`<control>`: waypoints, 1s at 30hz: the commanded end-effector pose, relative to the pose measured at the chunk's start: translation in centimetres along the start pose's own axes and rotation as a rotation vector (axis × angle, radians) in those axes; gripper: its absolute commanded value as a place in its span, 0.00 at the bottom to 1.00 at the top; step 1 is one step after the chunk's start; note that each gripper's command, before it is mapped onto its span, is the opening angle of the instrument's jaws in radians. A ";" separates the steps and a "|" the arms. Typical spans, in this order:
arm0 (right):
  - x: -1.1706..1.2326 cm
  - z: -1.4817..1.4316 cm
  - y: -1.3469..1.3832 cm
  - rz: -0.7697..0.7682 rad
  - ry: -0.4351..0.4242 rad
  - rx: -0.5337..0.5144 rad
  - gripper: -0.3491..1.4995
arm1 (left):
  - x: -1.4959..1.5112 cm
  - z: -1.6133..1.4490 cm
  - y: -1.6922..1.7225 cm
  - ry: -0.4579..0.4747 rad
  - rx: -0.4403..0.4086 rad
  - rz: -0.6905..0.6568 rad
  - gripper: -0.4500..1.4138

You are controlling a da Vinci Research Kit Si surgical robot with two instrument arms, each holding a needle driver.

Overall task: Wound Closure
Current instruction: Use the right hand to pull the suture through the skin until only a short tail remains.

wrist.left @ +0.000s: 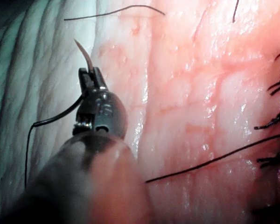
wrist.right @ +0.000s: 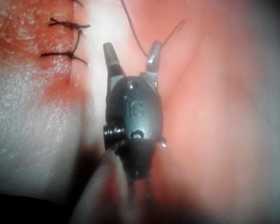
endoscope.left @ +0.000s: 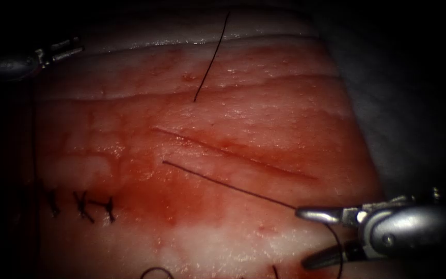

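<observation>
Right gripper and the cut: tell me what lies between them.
Endoscope view: a strand of thread on red-stained tissue runs from beside the cut to the open, empty right gripper.

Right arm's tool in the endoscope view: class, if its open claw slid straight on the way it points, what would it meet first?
Probably the thread running from its upper tip leftward across the tissue. The right claw holds nothing; depth is unclear.
</observation>
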 end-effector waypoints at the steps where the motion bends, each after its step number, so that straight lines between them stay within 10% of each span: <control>1: -0.12 -0.04 0.13 0.005 -0.011 -0.015 0.98 | -0.02 0.08 -0.01 0.002 0.001 0.002 0.00; 13: -0.80 0.24 0.71 0.075 -0.040 -0.085 0.99 | -0.03 0.07 -0.02 0.003 -0.001 0.002 0.00; 19: -0.82 -0.42 0.80 0.350 0.074 -0.219 0.99 | -0.03 0.07 -0.03 0.003 -0.001 0.001 0.00; 30: -0.91 -1.39 0.93 0.411 0.065 -0.291 0.99 | -0.02 0.06 -0.03 0.002 -0.001 0.001 0.00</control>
